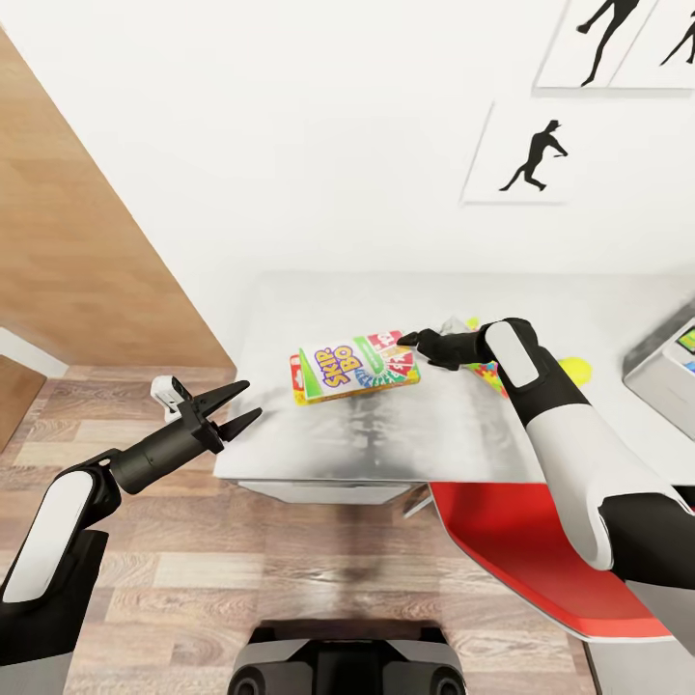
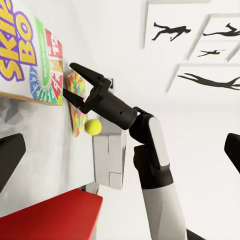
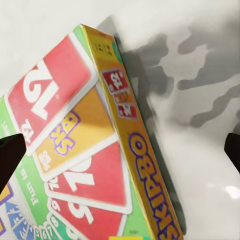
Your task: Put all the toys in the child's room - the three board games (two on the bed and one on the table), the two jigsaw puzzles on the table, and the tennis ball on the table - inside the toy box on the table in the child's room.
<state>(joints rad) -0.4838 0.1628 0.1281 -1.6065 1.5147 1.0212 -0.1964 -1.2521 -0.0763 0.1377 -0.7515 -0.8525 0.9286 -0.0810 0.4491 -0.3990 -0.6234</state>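
On the table (image 1: 319, 454) lies the board game (image 1: 354, 367); right gripper (image 1: 413, 339) open beside it, left gripper (image 1: 241, 403) open too.

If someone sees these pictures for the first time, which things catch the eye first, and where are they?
The bright Skip-Bo box lies flat on the silvery table, near its middle. The right gripper hangs at the box's far right corner with jaws open, not holding it. Behind that arm sit a yellow tennis ball and a colourful jigsaw puzzle; the left gripper hovers open beside the table's left edge.
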